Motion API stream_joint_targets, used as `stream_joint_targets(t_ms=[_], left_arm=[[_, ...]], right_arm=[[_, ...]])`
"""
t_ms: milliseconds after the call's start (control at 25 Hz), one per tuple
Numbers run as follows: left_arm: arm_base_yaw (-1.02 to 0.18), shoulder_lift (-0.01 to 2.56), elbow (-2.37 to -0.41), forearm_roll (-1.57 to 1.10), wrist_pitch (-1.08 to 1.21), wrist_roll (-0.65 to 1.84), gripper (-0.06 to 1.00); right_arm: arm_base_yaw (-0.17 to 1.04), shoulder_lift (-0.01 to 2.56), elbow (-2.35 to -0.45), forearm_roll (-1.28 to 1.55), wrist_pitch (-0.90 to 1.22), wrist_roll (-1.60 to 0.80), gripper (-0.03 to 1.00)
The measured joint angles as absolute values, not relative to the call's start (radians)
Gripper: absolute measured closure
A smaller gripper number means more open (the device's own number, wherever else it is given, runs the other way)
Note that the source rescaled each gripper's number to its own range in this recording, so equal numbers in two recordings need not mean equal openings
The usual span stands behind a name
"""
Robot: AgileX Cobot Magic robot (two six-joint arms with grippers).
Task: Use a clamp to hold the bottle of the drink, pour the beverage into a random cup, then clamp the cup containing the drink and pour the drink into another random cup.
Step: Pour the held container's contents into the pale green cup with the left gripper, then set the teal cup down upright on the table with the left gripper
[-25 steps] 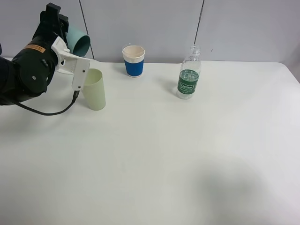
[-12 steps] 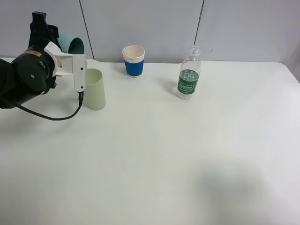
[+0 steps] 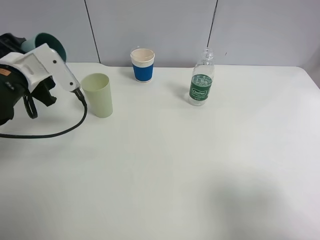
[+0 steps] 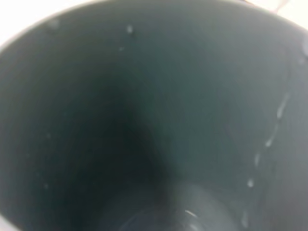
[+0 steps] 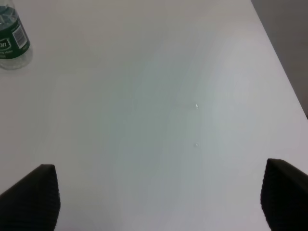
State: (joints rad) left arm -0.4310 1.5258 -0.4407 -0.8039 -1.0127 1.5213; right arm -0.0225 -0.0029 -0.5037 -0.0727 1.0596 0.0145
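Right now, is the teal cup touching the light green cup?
Apart. The exterior high view shows the teal cup lifted in the left arm, with the white camera mount and bare table between it and the light green cup.

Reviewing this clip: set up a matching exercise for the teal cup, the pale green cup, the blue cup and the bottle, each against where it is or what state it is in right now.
Things:
1. teal cup
2. pale green cup
3. blue cup
4. bottle

Places or states:
A. standing uncapped on the table, right of the cups
B. standing at the back of the table by the wall, white rim
C. held up off the table at the left gripper, droplets on its inner wall
D. standing on the table just beside the left arm

Pairs: 1-C, 2-D, 3-B, 4-A
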Motion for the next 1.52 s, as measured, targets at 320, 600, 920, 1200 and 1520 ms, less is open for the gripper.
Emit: stream_joint_targets(t_ms=[320,600,920,1200,1520], left_arm=[[-0.431,1.453,-0.245,-0.762,-0.988,0.849,0.94],[-0.431,1.451,-0.19,-0.634,-0.908,0.473,0.94],[-0.431,1.451,-0.187,-0.44,-0.804,0.331,0.94],[-0.431,1.457,-0.187,-0.048,-0.827,0.205,0.94],[-0.431,1.633,-0.188,0.299,-1.072,0.106,0.94]], right_arm=[[-0.023,-0.003,-0.504,-0.073,1.06,0.015,0.3],[-0.023,-0.003,-0.504,-0.073,1.06,0.015,0.3],[-0.023,-0.003,-0.504,-0.073,1.06,0.015,0.3],[-0.023,-0.003,-0.504,-0.073,1.06,0.015,0.3],[-0.023,-0.003,-0.504,-0.073,1.06,0.015,0.3]])
